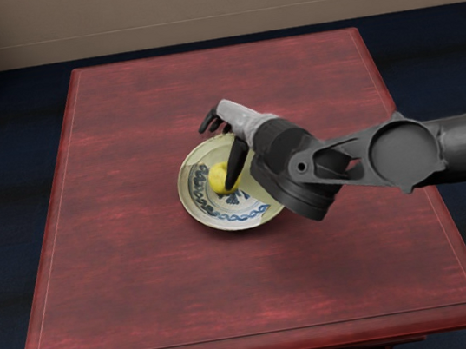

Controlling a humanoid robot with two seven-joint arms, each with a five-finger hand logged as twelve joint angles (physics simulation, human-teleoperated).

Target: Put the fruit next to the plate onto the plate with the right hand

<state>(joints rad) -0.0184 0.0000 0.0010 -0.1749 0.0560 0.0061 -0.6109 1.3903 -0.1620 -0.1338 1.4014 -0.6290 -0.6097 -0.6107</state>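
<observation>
A rectangular worktop (124, 270) of reddish grained wood is seen. A small, smooth, round yellow fruit (218, 177) is found lying on the glossy, blue-patterned round plate (213, 217). The right robot hand (238, 130) is held released above it.

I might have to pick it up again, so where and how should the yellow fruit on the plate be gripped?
Grip the yellow fruit across its rounded middle, coming down from above. It is small and round and lies low inside the plate, whose raised rim would likely block a sideways approach. The right hand is over the plate's far right part, so that side suits best.
</observation>
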